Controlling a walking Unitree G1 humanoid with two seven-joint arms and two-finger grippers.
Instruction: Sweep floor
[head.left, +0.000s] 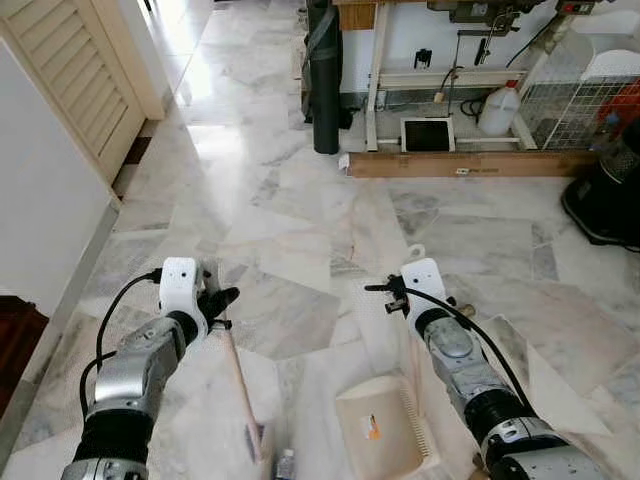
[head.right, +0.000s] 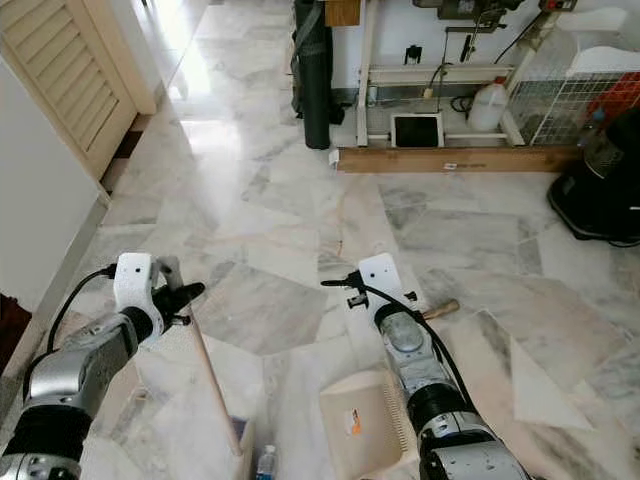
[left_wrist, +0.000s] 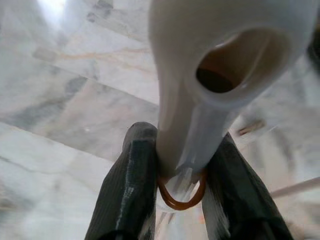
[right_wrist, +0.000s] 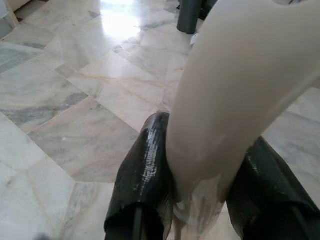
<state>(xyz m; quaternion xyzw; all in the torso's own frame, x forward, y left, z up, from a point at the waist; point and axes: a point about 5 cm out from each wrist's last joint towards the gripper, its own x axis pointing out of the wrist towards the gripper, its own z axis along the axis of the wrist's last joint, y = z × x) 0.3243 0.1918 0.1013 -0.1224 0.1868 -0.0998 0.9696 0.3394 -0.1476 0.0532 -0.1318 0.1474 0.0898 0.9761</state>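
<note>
Nearest us, our left pincer (left_wrist: 180, 190) is clenched on the cream broom handle (head.left: 238, 375), which slants down to the marble floor (head.left: 290, 220). Our right pincer (right_wrist: 200, 200) is clamped around the cream dustpan handle (right_wrist: 235, 95). The beige dustpan (head.left: 378, 428) sits on the floor between our arms, an orange scrap inside. A small bottle (head.left: 286, 465) lies just beside it. Farther off stands a white jug (head.left: 498, 110).

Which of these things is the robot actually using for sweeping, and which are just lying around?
In use:
- broom, held in the left hand
- dustpan, its handle held in the right hand
- marble floor

Just lying about:
- small bottle
- white jug
- black roll
- wire cage
</note>
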